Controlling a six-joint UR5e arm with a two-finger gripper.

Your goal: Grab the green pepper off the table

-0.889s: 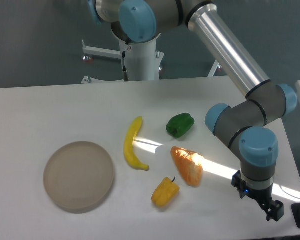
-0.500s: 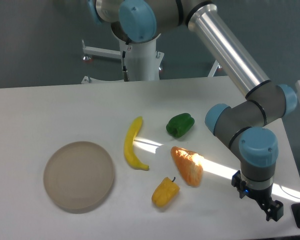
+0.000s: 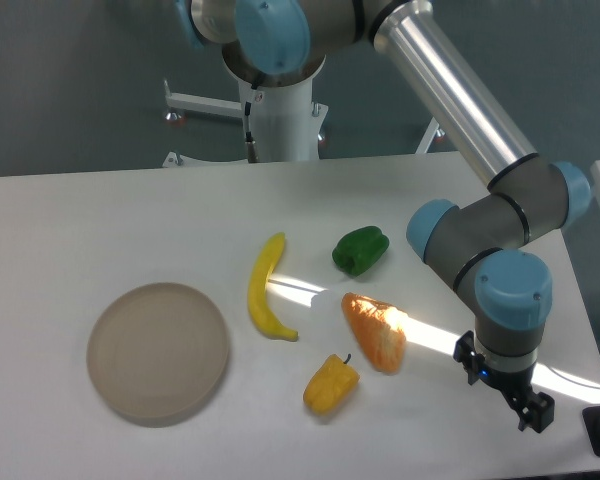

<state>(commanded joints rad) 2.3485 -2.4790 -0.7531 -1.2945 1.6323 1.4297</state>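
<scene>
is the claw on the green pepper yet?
No, the claw hangs near the table's right front edge, well apart from the green pepper, which lies untouched beyond the orange pepper.

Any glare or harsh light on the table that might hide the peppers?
In the fixed camera view, a bright sunlit streak crosses the table and washes out the orange pepper's upper side; the green pepper lies outside it, evenly lit and sharp.

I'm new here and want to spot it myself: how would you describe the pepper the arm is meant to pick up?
Start at the white table and find the long yellow banana near its middle. Just right of the banana's upper tip lies the green pepper, small, glossy and lumpy. It is the only dark-green item; the orange pepper and yellow pepper lie nearer the camera.
</scene>
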